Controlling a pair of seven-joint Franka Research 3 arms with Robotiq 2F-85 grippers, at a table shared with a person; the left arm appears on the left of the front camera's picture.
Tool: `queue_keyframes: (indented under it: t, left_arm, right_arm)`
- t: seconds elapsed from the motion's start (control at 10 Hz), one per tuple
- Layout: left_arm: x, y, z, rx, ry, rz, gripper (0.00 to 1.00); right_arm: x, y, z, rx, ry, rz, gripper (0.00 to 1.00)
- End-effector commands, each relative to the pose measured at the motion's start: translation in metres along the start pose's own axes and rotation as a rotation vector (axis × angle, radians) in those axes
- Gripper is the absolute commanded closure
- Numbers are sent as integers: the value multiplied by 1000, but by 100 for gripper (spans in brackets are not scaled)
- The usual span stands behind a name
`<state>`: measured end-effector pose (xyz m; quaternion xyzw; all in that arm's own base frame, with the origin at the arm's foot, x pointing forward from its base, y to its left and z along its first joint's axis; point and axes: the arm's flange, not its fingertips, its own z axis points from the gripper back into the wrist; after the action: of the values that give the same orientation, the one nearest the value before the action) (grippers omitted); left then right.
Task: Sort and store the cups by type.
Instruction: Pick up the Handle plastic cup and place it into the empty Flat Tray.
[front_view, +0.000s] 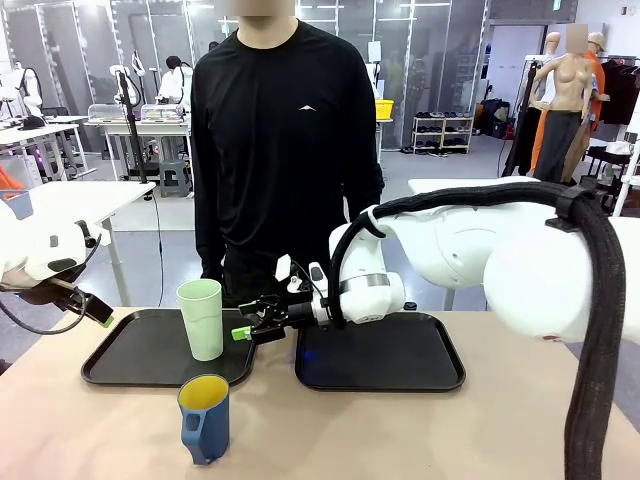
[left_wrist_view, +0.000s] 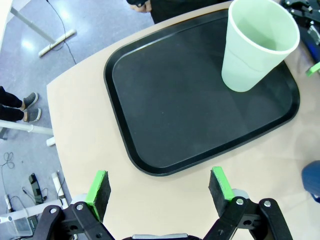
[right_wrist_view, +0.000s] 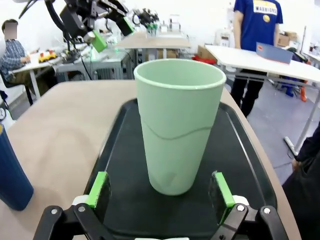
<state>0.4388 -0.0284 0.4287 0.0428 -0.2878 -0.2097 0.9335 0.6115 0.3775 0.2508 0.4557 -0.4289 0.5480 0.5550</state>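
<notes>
Wide-open right end effector (right_wrist_view: 159, 182) faces the pale mint-green tumbler (right_wrist_view: 180, 125)

Green pads stand far apart at the near edge of the right wrist view and hold nothing. The tumbler stands upright just ahead of them, centred in the gap with clear space on both sides. It rests on the left tray (right_wrist_view: 245, 165). Beneath the wrist, behind the pads, lies the right tray (front_view: 380, 355). Off to one side, nearer the robot, the blue mug (front_view: 205, 415) stands on the bare desk (front_view: 420, 430), on neither tray. Farther out, the left end effector (left_wrist_view: 159, 192) hangs equally wide and empty above the desk, beside the left tray's corner.

If the step in hand is a grasp of the tumbler, it seems best to advance level until the pads flank its lower wall. Keep it centred and close gently, since the plastic looks light, tall and easy to tip or squash.
</notes>
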Motion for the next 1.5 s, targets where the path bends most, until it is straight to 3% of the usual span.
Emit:
queue_keyframes:
  t: [0.0, 0.4, 0.6, 0.7, 0.9, 1.1, 1.4]
  left_arm:
    - [0, 2, 1, -2, -3, 6, 0]
    - [0, 2, 1, -2, -3, 6, 0]
    - [0, 2, 1, -2, -3, 6, 0]
    - [0, 2, 1, -2, -3, 6, 0]
    - [0, 2, 1, -2, -3, 6, 0]
    - [0, 2, 1, -2, -3, 6, 0]
    - [0, 2, 1, -2, -3, 6, 0]
  right_arm:
    - [25, 44, 44, -93, 115, 20, 0]
    - [73, 125, 133, -314, 402, 38, 0]
    - [96, 163, 188, -446, 618, 33, 0]
    - [102, 172, 206, -430, 656, 21, 0]
    - [108, 187, 247, -552, 730, -16, 0]
    - [107, 200, 283, -628, 862, -115, 0]
    - [100, 201, 326, -649, 918, -179, 0]
